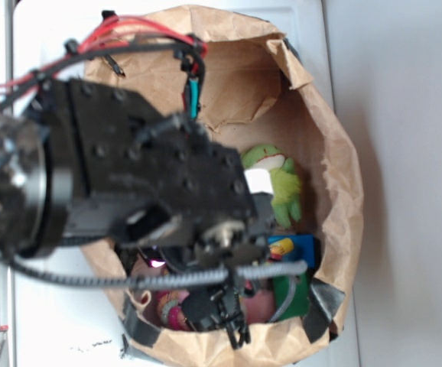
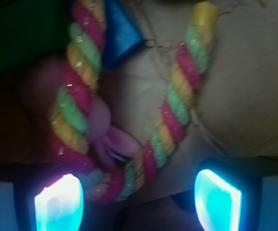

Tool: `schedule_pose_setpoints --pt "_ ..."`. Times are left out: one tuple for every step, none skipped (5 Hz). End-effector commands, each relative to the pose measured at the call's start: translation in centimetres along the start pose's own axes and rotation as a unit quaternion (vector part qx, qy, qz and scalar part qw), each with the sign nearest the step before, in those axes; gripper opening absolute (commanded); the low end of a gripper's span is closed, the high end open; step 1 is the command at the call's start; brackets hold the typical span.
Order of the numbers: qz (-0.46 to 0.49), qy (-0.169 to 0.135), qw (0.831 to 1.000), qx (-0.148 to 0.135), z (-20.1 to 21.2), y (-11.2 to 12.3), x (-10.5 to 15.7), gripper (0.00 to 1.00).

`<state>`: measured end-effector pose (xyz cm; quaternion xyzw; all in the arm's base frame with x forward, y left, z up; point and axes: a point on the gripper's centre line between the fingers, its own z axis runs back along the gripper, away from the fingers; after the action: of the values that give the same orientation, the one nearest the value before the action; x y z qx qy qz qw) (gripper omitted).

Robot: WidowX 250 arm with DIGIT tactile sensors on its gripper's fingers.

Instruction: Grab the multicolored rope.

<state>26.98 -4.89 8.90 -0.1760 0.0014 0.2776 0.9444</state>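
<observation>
Hanging inside the brown paper bag (image 1: 336,153), the gripper (image 2: 139,199) has its glowing fingertips (image 2: 59,204) spread wide apart, nothing held. The multicolored rope (image 2: 170,115) lies curled in a U on the bag's floor, its bend between them, beside a blue block (image 2: 122,33).

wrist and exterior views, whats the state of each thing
multicolored rope: bent in a U on the bag floor, not gripped
gripper: open, pads either side of the rope's bend
paper bag: open, rim torn
green frog plush: lying inside the bag, untouched
</observation>
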Motion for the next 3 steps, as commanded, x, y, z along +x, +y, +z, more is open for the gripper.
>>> schedule_pose_setpoints --pt "-0.011 -0.035 0.999 -0.028 0.86 -0.77 0.70 1.00" --pt "-0.019 -0.031 0.999 -0.021 1.09 -0.59 0.54 1.00" --pt "-0.019 -0.031 0.999 -0.021 1.09 -0.59 0.54 1.00"
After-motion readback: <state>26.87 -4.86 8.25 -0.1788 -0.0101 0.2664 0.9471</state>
